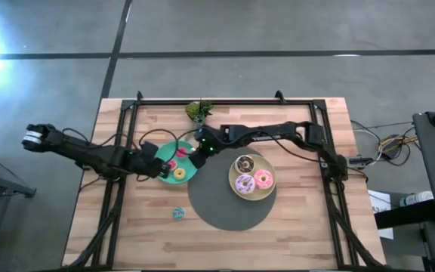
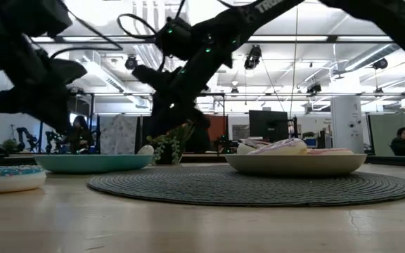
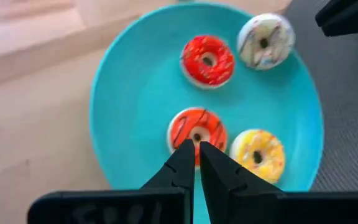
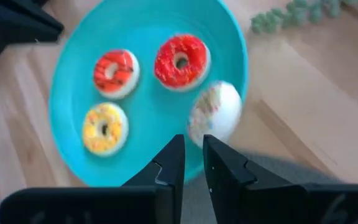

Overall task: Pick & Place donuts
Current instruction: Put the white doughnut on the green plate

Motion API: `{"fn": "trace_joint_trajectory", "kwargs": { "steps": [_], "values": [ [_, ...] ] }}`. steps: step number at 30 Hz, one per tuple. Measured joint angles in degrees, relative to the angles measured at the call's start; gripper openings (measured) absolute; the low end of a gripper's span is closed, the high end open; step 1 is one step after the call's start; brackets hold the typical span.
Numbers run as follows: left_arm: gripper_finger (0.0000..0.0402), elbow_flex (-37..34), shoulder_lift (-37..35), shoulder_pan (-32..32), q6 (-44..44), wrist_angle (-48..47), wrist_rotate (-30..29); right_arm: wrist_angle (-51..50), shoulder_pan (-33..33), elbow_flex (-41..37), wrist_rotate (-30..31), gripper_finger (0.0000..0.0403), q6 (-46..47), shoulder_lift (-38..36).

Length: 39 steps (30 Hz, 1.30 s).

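A teal plate (image 1: 174, 150) holds four tiny donuts: red (image 3: 207, 60), white (image 3: 265, 40), orange with dark stripes (image 3: 197, 127) and yellow (image 3: 258, 155). The white one (image 4: 215, 112) lies near the plate's rim. My left gripper (image 3: 196, 155) is shut and empty, just above the orange donut. My right gripper (image 4: 193, 149) hovers over the plate's edge by the white donut, fingers a narrow gap apart and empty. A pale-yellow plate (image 1: 235, 186) carries three larger donuts: brown-and-white (image 1: 245, 163), lilac (image 1: 244, 183) and pink (image 1: 263, 179). A tiny blue donut (image 1: 178, 214) lies flat on the table.
A round dark woven mat (image 1: 225, 208) lies under the pale-yellow plate. A little green plant (image 1: 198, 111) stands at the far edge behind the teal plate. Black frame rails run along the table's left and right sides. Bare wood lies at the near edge.
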Motion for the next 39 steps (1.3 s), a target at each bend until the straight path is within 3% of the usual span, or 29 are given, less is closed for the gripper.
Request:
{"fn": "trace_joint_trajectory", "kwargs": {
  "steps": [5,13,39],
  "values": [
    [0.0000,-3.7,-0.6,-0.5,-3.4,-0.1,3.8,-4.2,-0.4,6.1,1.7,0.0052,-1.3,3.7],
    [0.0000,-6.5,-0.6,-1.5,-6.1,1.6,4.1,-11.9,-0.4,14.2,3.0,0.0052,-6.5,7.9],
    [0.0000,-8.2,-0.7,-1.5,-6.8,6.5,2.0,-14.0,0.0,14.9,-6.7,0.0052,-9.9,8.7]
  ]
}}
